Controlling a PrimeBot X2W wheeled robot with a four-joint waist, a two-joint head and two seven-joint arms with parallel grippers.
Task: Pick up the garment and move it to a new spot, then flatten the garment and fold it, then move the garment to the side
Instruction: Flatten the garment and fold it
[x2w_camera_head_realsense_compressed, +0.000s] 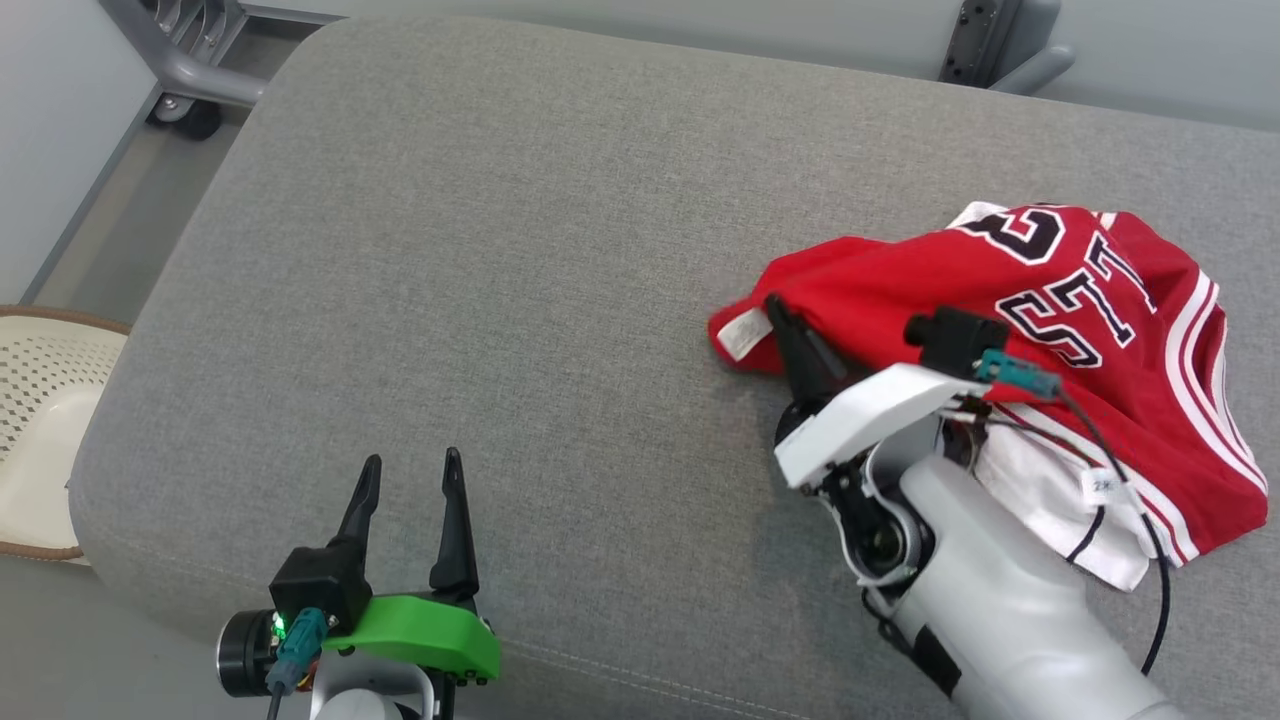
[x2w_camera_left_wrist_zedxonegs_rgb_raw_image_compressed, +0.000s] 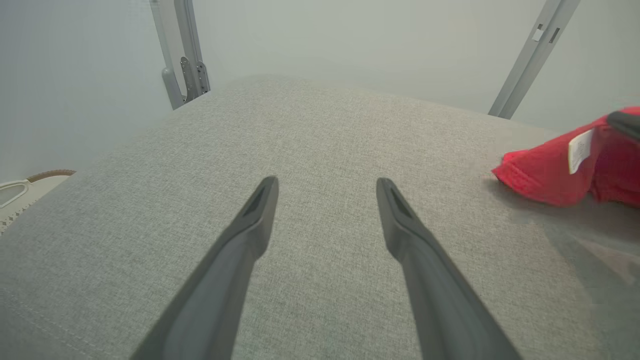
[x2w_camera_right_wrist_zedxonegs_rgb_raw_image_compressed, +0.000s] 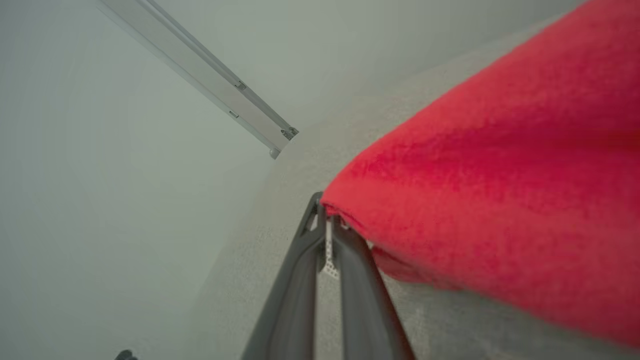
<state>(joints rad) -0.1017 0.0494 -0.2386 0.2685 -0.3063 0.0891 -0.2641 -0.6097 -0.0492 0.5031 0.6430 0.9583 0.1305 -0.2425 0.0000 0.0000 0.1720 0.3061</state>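
- Head view: a red garment (x2w_camera_head_realsense_compressed: 1000, 300) with black-and-white lettering and white trim is seen crumpled on the grey cushion (x2w_camera_head_realsense_compressed: 500, 250), at 3 o'clock. Its white lower part is partly hidden behind the right arm, and the lettering is creased, so it cannot be read in full.
- The right gripper (x2w_camera_head_realsense_compressed: 776, 305) is set at the garment's 9 o'clock edge, just beside a white label (x2w_camera_head_realsense_compressed: 745, 333). Only 1 dark finger can be made out here, so the grip cannot be judged from this view.
- The left gripper (x2w_camera_head_realsense_compressed: 412, 460) is held at 7 o'clock over bare cushion, well apart from the garment. Its 2 fingers are spread, with nothing between them.
- A cream perforated object (x2w_camera_head_realsense_compressed: 40, 400) is cut off at 9 o'clock, and a grey wheeled frame (x2w_camera_head_realsense_compressed: 185, 70) at 11 o'clock.
- Left wrist view: the left gripper's (x2w_camera_left_wrist_zedxonegs_rgb_raw_image_compressed: 327, 181) fingers are seen parted above the cushion (x2w_camera_left_wrist_zedxonegs_rgb_raw_image_compressed: 320, 125). The garment's red edge (x2w_camera_left_wrist_zedxonegs_rgb_raw_image_compressed: 540, 180) and its label (x2w_camera_left_wrist_zedxonegs_rgb_raw_image_compressed: 580, 149) are cut off at 3 o'clock. A dark blurred shape above them cannot be identified.
- Right wrist view: the right gripper's (x2w_camera_right_wrist_zedxonegs_rgb_raw_image_compressed: 324, 210) fingers are pinched together on the garment's (x2w_camera_right_wrist_zedxonegs_rgb_raw_image_compressed: 500, 200) hem, and a sliver of the cream perforated object is seen between them. The cloth is blurred and cut off toward 3 o'clock. A pale rail (x2w_camera_right_wrist_zedxonegs_rgb_raw_image_compressed: 210, 70) is seen at 11 o'clock.
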